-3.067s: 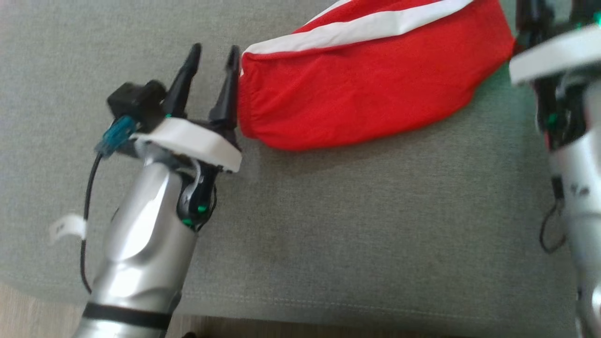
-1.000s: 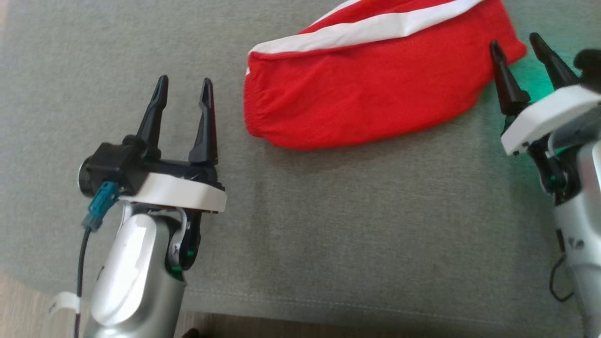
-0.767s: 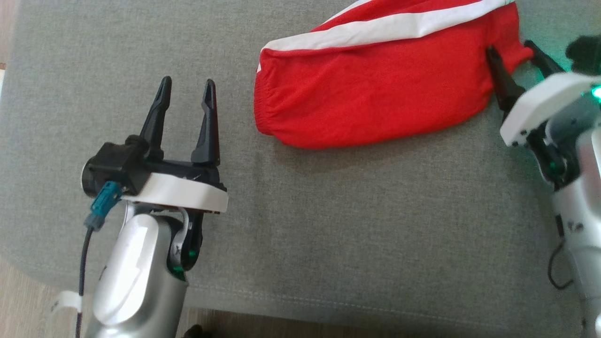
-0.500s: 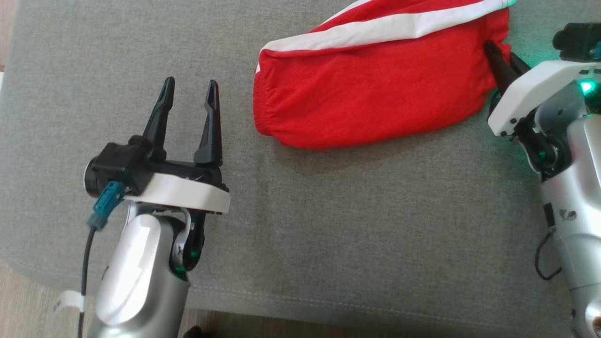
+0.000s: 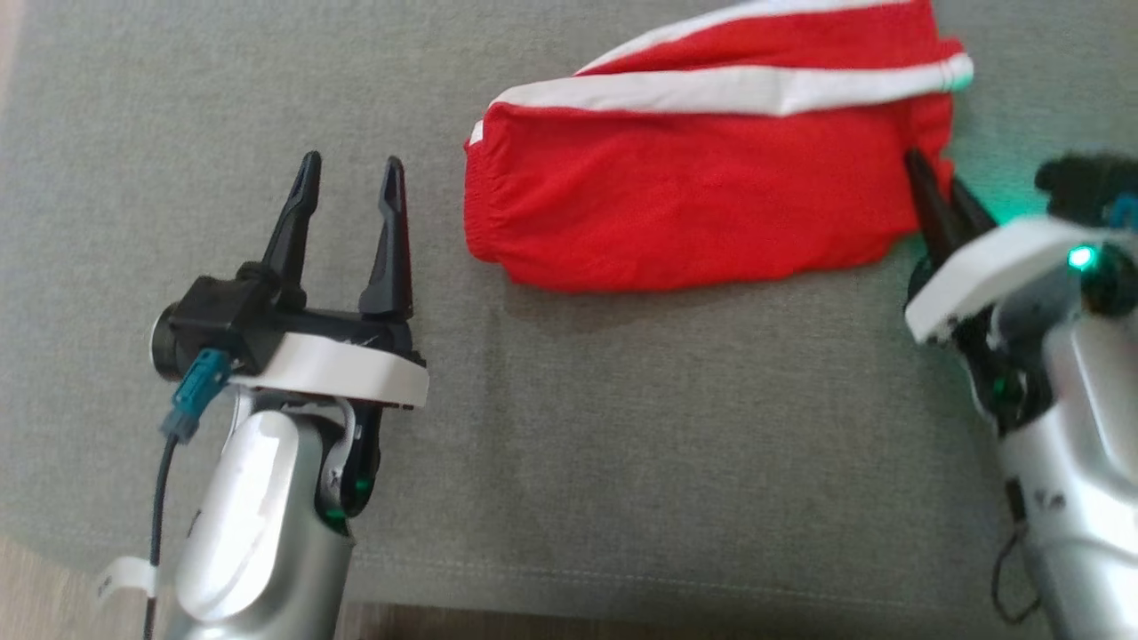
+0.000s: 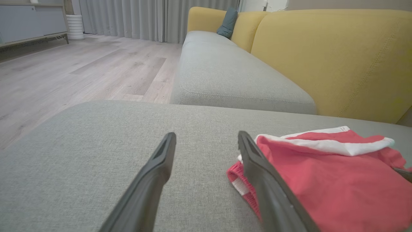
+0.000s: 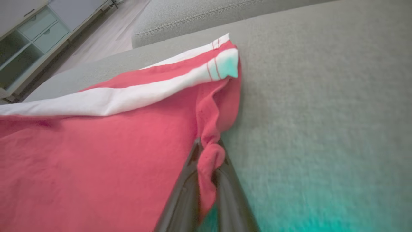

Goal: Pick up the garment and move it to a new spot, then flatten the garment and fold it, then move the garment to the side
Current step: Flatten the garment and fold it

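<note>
**Operator:** Where is the garment?

**Spotter:** Your red garment (image 5: 693, 204) lies on the grey seat (image 5: 622, 427), at the far side in your head view. It is folded over. A white stripe (image 5: 711, 89) runs along its top edge.

**Operator:** What is my right end effector doing?

**Spotter:** Your right end effector (image 5: 933, 171) is closed on the garment. You can see it best in your right wrist view. The two fingers (image 7: 183, 193) pinch a bunched bit of red cloth at the garment's right end, just under the tip of the stripe. A green light (image 5: 1080, 258) glows on that wrist and tints the seat beside it.

**Operator:** And the left one?

**Spotter:** Your left end effector (image 5: 350, 164) is open. Its fingers are spread wide with nothing between them. It is over the seat, near the garment's left end and not touching it. You cannot tell if it rests on the seat. In your left wrist view the red cloth shows on the right, partly behind one finger.

**Operator:** What else is around?

**Spotter:** You have a yellow backrest (image 6: 322, 58) behind the seat. A pale wood floor (image 6: 80, 74) lies off to the side.
</note>
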